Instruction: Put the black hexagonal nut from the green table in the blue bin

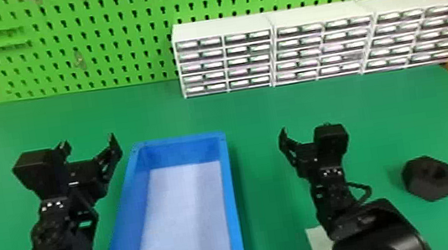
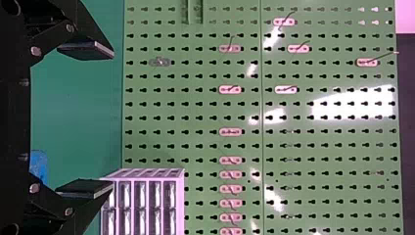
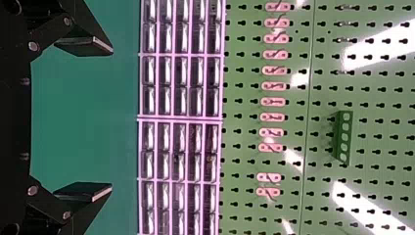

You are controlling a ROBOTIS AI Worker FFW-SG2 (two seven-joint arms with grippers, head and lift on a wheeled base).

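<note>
Head view: one black hexagonal nut (image 1: 426, 190), toward worktop's (image 1: 359, 102) right edge, hole on upper side. One blue bin (image 1: 231, 202), long axis near-to-far, between left gripper (image 1: 89, 141) and right gripper (image 1: 305, 128); open gap on bin's right.

Left wrist view: left gripper (image 2: 112, 119), two fingers apart.

Right wrist view: right gripper (image 3: 112, 118), two fingers apart.

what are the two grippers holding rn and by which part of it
Nothing is held: the left gripper and the right gripper both stand open, with nothing between their fingers.
</note>
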